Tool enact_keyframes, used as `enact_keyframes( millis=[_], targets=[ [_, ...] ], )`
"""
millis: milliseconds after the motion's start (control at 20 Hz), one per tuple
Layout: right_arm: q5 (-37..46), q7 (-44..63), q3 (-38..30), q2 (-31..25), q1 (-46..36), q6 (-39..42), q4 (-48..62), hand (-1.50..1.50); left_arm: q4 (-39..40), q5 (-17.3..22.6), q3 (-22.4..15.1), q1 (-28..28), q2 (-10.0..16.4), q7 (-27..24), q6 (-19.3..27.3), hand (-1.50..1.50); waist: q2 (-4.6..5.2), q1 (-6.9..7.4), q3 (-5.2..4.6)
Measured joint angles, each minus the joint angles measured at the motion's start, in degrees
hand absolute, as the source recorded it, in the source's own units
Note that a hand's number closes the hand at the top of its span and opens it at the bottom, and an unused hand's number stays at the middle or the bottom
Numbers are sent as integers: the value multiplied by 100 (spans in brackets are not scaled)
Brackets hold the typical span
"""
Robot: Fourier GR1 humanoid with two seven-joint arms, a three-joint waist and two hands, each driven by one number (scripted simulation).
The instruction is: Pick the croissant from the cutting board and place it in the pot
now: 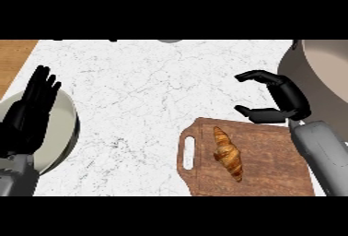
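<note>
Right hand (pixel 291 97) hovering at cutting board (pixel 272 161) far edge, fingers spread in wide C, holding nothing. Reaching step: centring over croissant (pixel 228 154) middle, straddling narrow width before closing.

Left hand (pixel 32 110): near the left edge of the counter (pixel 136 83), open, fingers straight and close together, pointing toward the far edge. Resting pose. Left forearm (pixel 17 177), grey, enters at the lower left corner of the view.

Right hand (pixel 292 99): toward the counter's right edge, palm facing left. Fingers and thumb are bent into a wide C with tips well apart and nothing between them. Right forearm (pixel 323 152), grey, rises from the lower right corner and angles slightly left to the wrist.
</note>
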Motion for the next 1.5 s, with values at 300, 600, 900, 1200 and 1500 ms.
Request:
enact_keyframes(
  millis=[300, 600, 900, 1200, 1500],
  targets=[
    [423, -1834, -69, -192, -255, 758, 1111, -150, 114, -179, -58, -292, -95, 202, 128, 0, -44, -57, 9],
    [983, -1597, 342, -763, -597, 1246, 941, -150, 163, -333, -80, -211, -194, 171, 182, 0, -93, -128, -2],
    [1797, -721, 1196, -1109, -989, 1709, 245, -150, 232, -385, -42, -309, -203, 238, 215, 0, -129, -176, -11],
    [2449, 169, 1785, -1225, -902, 2102, -719, -150, 141, -410, -6, -78, -252, 135, 160, 0, -141, -206, -11],
    [2853, 988, 1856, -938, -549, 2433, -1392, -150, 239, -428, 149, -324, -238, 317, 51, 0, -124, -205, -6]
  ],
)
